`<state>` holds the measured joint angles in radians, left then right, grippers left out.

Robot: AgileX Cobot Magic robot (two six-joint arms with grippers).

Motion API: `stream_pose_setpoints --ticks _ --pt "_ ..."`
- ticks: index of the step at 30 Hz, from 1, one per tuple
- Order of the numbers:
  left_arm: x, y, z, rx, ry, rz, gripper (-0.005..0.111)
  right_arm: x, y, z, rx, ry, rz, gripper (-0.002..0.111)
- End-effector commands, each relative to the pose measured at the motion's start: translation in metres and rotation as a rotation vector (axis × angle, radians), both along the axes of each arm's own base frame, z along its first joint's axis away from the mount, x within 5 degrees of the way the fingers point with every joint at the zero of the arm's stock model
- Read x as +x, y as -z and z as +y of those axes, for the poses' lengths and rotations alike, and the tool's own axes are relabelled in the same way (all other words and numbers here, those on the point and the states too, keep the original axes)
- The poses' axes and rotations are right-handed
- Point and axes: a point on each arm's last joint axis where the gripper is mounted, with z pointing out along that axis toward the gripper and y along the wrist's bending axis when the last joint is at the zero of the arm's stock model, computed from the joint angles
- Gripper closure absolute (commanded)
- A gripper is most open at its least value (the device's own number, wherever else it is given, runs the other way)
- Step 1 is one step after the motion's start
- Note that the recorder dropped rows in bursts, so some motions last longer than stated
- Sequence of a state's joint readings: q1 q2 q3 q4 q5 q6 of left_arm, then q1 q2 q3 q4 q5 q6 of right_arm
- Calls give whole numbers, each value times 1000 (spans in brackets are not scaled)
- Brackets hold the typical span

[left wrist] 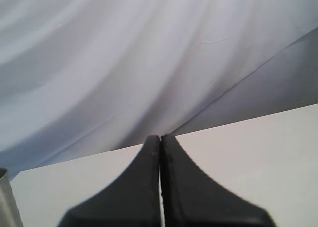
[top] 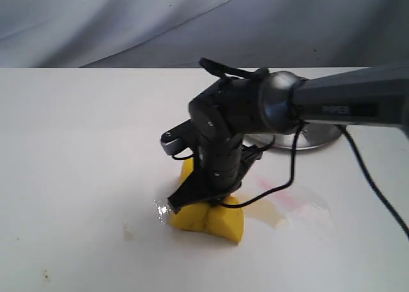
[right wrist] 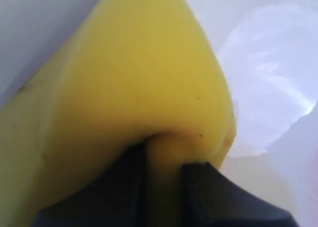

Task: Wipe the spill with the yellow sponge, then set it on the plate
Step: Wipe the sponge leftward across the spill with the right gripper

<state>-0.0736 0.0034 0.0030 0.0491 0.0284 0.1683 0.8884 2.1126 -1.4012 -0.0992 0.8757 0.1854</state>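
Yellow sponge (top: 214, 222), one block, rests on the white desk (top: 77, 145). The right end effector (top: 206, 199) pinches it along its upper middle, and the two fingers bite into the foam so that it bulges to either side. One wet yellowish spill (top: 271, 220) lies just beside the sponge, with one faint pink smear (top: 284, 199) near it. One silver plate (top: 316, 138) sits behind the arm, apart from the sponge. Left end effector (left wrist: 160, 145): fingers pressed together, holding nothing.
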Motion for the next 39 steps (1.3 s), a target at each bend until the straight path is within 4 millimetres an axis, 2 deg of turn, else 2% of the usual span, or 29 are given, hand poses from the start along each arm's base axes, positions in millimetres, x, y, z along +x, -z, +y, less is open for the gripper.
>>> stream_pose_setpoints --ticks 1,5,7,11,16,20,23,29,35,39 --pt "0 -2 0 -17 -3 -10 107 -7 22 -84 -219 99 84 108" --pt "0 -2 0 -17 -3 -10 107 -5 17 -165 -294 236 84 108" --pt "0 -2 0 -17 -3 -10 107 -3 15 -188 -294 293 86 108" --pt "0 -2 0 -17 -3 -10 107 4 13 -212 -265 379 77 108" --pt "0 -2 0 -17 -3 -10 107 14 16 -209 -189 412 38 108" --pt "0 -2 0 -17 -3 -10 107 25 19 -184 -172 400 66 108" --pt "0 -2 0 -17 -3 -10 107 33 21 -153 -157 358 65 108" --pt "0 -2 0 -17 -3 -10 107 40 19 -65 -104 231 49 108" --pt "0 -2 0 -17 -3 -10 107 22 11 24 -19 87 47 108" --pt "0 -2 0 -17 -3 -10 107 -2 3 64 16 -9 29 108"
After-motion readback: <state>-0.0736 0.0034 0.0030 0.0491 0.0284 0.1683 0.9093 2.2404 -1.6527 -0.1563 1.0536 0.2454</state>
